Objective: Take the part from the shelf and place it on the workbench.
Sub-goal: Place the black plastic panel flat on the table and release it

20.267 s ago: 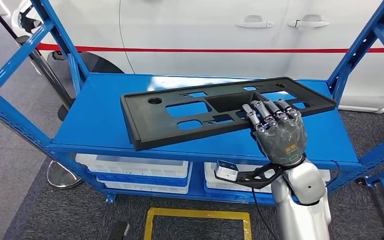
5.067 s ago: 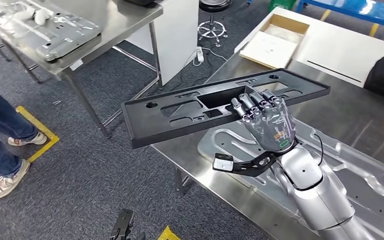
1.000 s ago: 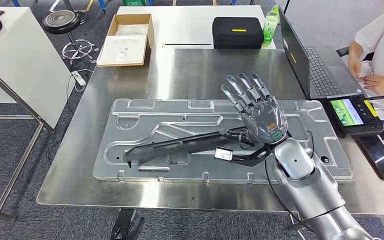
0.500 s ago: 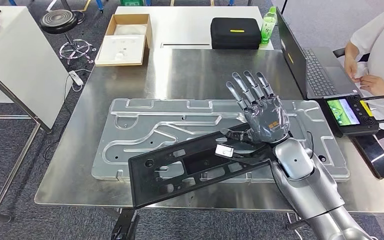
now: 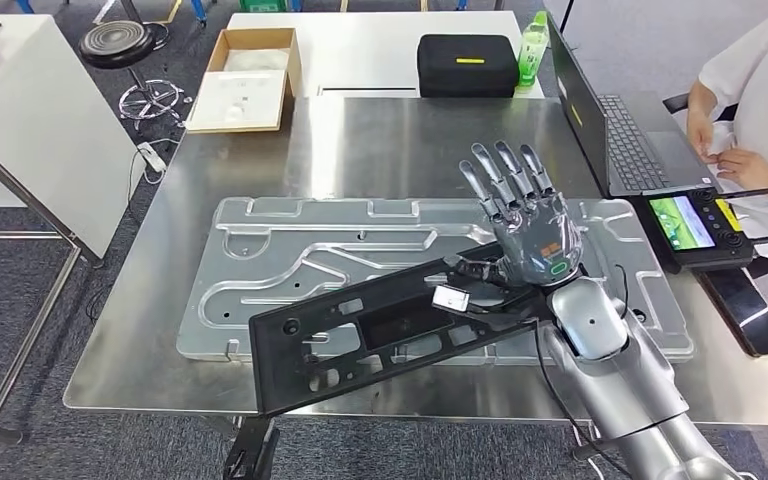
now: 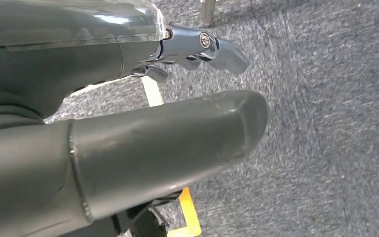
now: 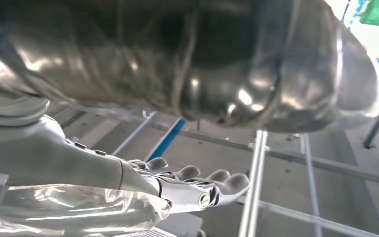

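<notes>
The steel workbench (image 5: 380,150) carries a big pressed metal panel (image 5: 260,240), and the long black part (image 5: 380,335) lies slantwise over that panel's near edge, its left end jutting past the bench front. Its long axis runs from that low left corner up toward the right hand (image 5: 525,225), the part lying just left of and below it. That hand is raised, fingers (image 5: 505,175) spread, gripping nothing; the left hand (image 6: 128,143) hangs above the floor, and I cannot tell its state.

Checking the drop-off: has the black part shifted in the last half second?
No. The black part stayed still relative to the metal panel.
</notes>
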Available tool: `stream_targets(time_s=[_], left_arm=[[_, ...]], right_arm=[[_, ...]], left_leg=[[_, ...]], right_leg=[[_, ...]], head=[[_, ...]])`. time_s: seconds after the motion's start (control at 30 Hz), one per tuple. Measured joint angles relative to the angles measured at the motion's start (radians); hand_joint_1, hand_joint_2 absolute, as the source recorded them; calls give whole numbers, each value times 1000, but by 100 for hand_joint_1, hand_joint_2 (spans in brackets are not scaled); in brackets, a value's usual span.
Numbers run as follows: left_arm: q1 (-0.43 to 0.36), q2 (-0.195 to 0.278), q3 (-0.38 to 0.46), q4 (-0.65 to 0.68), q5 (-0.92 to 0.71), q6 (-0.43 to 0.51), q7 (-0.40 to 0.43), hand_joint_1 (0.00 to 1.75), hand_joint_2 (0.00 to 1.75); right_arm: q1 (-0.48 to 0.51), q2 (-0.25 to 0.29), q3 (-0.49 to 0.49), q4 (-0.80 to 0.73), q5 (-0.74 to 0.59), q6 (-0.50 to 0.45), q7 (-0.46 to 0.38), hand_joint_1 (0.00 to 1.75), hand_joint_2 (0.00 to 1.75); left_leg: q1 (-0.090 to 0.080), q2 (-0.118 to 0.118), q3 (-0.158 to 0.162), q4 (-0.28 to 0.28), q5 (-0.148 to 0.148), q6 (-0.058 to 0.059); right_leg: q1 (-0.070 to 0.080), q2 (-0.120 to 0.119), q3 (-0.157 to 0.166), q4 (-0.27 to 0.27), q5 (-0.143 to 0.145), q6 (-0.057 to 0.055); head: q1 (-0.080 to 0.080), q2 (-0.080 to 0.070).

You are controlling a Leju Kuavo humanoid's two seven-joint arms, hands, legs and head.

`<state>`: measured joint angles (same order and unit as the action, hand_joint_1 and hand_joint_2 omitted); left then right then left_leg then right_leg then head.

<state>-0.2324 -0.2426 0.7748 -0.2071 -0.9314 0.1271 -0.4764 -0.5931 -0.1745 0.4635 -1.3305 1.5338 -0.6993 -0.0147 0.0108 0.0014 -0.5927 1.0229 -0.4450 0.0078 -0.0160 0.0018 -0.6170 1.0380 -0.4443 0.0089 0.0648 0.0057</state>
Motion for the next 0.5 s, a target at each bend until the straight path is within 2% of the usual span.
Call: stream_targets(time_s=[0.07,0.1,0.17,0.2,0.23,0.27,0.3,0.37,0.4,0.43,0.5], left_arm=[[1,0,0,0,1,1,1,0,0],[1,0,0,0,1,1,1,0,0],[2,1,0,0,3,2,2,0,0],[3,1,0,0,4,2,1,0,0],[4,1,0,0,6,2,0,0,0],[5,1,0,0,7,2,0,0,0],[5,1,0,0,8,2,0,0,0],[2,1,0,0,8,2,-1,0,0],[0,1,-1,0,9,2,-1,0,0],[-2,2,-1,0,9,2,-2,0,0],[-1,2,-1,0,10,2,-3,0,0]], right_arm=[[-4,-2,0,-6,0,0,15,0,0],[-5,-3,0,-9,0,0,24,0,0],[-7,-9,6,-14,0,0,55,0,0],[-9,-16,14,-15,0,0,77,0,0],[-13,-25,26,-16,0,0,101,0,0],[-18,-35,40,-17,0,0,123,0,0],[-24,-44,54,-19,0,0,140,0,0],[-35,-60,75,-26,0,0,160,0,0],[-38,-67,83,-29,1,0,164,0,0],[-40,-74,89,-31,1,0,168,0,0],[-43,-83,98,-34,1,0,171,0,0]], left_leg=[[3,0,-13,33,-25,-9],[4,0,-33,79,-53,-12],[4,0,-94,215,-117,-16],[4,0,-120,270,-134,-16],[3,0,-132,294,-133,-15],[3,1,-124,275,-112,-12],[1,6,-97,218,-78,-6],[-7,36,-31,75,-20,10],[-12,48,-10,28,-7,17],[-17,55,-2,7,-5,21],[-17,40,-1,-1,0,27]], right_leg=[[-2,0,2,-4,3,-15],[-3,-1,3,-6,4,-21],[0,-3,2,-6,4,-27],[2,-6,2,-6,4,-28],[4,-10,2,-5,3,-29],[6,-13,3,-5,2,-30],[7,-17,5,-5,2,-30],[12,-26,7,-3,-1,-27],[14,-32,8,-3,-2,-24],[15,-39,7,-3,-2,-19],[17,-56,9,-5,-3,-9]], head=[[0,0],[-1,0],[-1,0],[-1,0],[-1,0],[-1,0],[-1,0],[-1,0],[-1,0],[-1,0],[-1,0]])
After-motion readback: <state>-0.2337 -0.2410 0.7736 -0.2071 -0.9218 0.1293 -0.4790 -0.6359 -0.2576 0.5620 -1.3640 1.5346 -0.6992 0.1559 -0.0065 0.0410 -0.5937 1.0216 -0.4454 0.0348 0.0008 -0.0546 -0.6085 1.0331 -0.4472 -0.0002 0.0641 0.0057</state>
